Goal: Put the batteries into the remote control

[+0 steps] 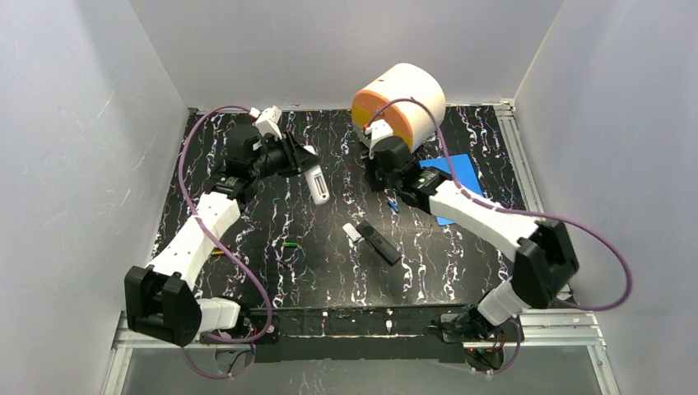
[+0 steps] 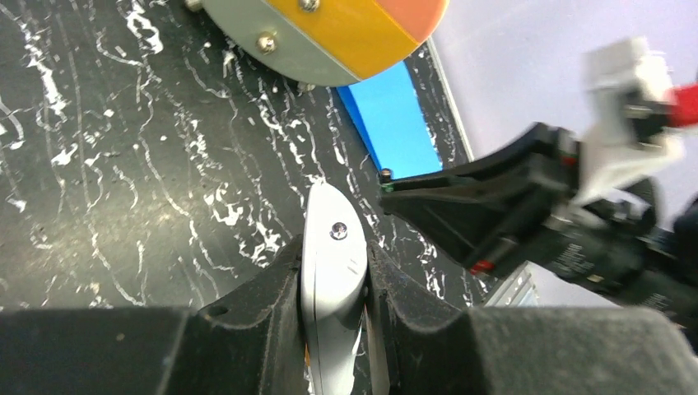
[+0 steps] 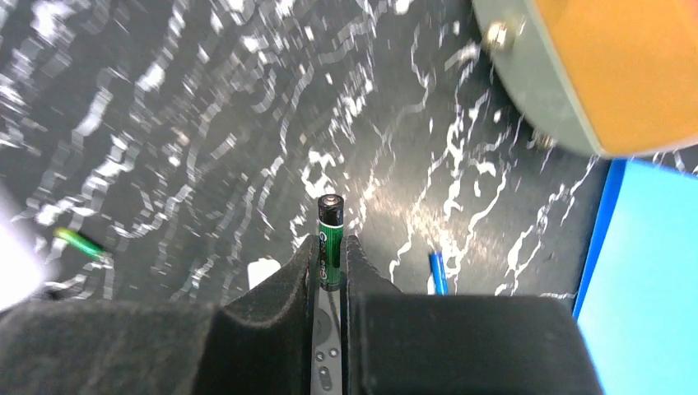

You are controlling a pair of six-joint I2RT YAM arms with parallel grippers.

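Batteries look tiny from above: a loose green battery (image 1: pixel 290 244) and, I think, a blue battery (image 1: pixel 393 206) lie on the bench (image 1: pixel 329 276). On the left camera, the left hand (image 2: pixel 333 271) pinches a grey remote (image 2: pixel 332 247). On the right camera, the right hand (image 3: pixel 330 251) pinches a dark green battery (image 3: pixel 330 218) by its sides, above the bench. It looks light, hard and slippery, so the round sides are the best place to hold.

Nothing legible: white print on the green battery (image 3: pixel 330 247) is too blurred to read.
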